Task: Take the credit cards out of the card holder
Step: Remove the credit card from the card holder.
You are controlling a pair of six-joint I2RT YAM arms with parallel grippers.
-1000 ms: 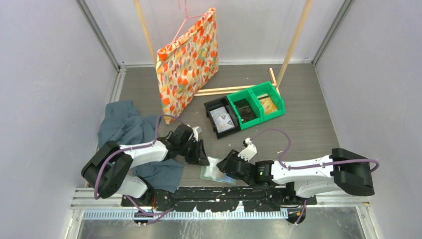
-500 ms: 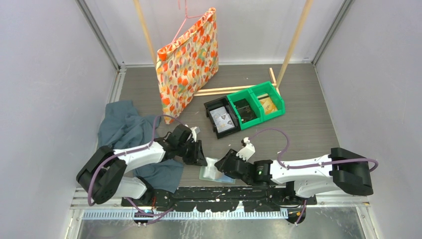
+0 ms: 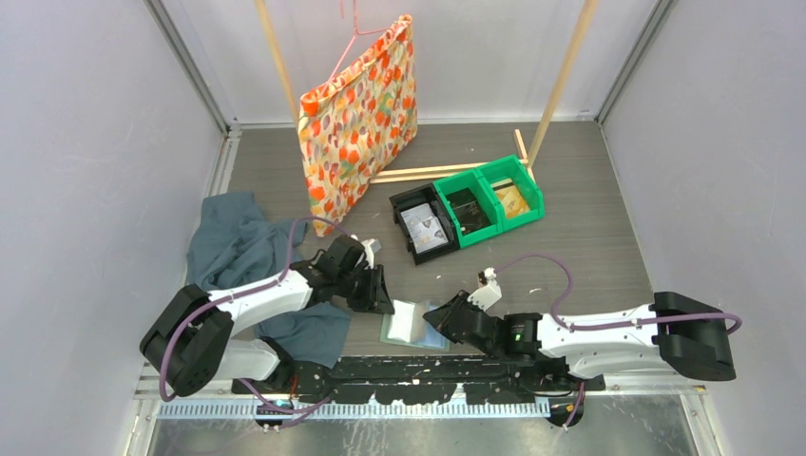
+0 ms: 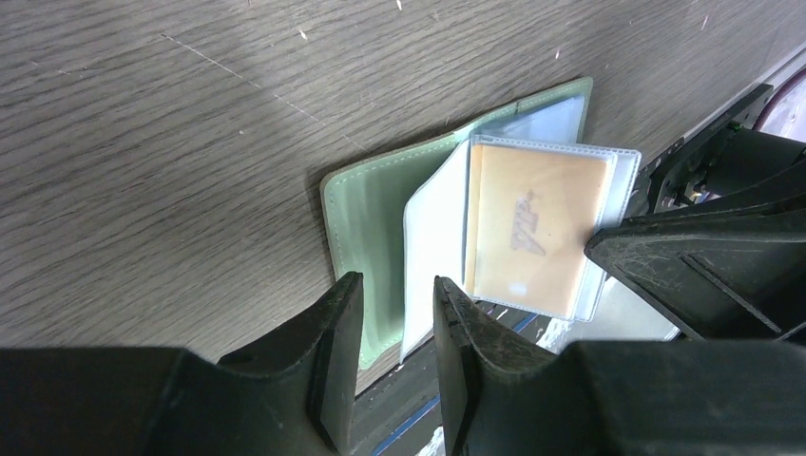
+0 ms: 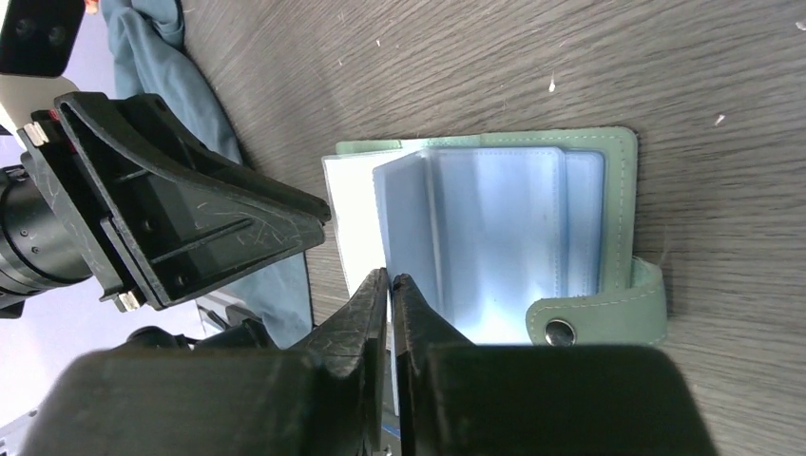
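The card holder (image 3: 411, 323) lies open at the table's (image 3: 589, 237) near edge. The left gripper (image 4: 394, 313), narrowly parted, borders its green rim; the right gripper (image 5: 391, 285), nearly closed, meets a sleeve edge.

Grey table (image 3: 589, 237) carries card holder (image 3: 407, 323), cloth (image 3: 238, 247), bins (image 3: 487, 226), seemingly the bag (image 3: 359, 119).

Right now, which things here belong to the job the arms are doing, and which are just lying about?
Part of the job: the open card holder; the orange card in its clear sleeve; the left fingers and right fingers on either side of it.

Just lying about: teal cloth; green bins; black bin; patterned bag; wooden sticks.
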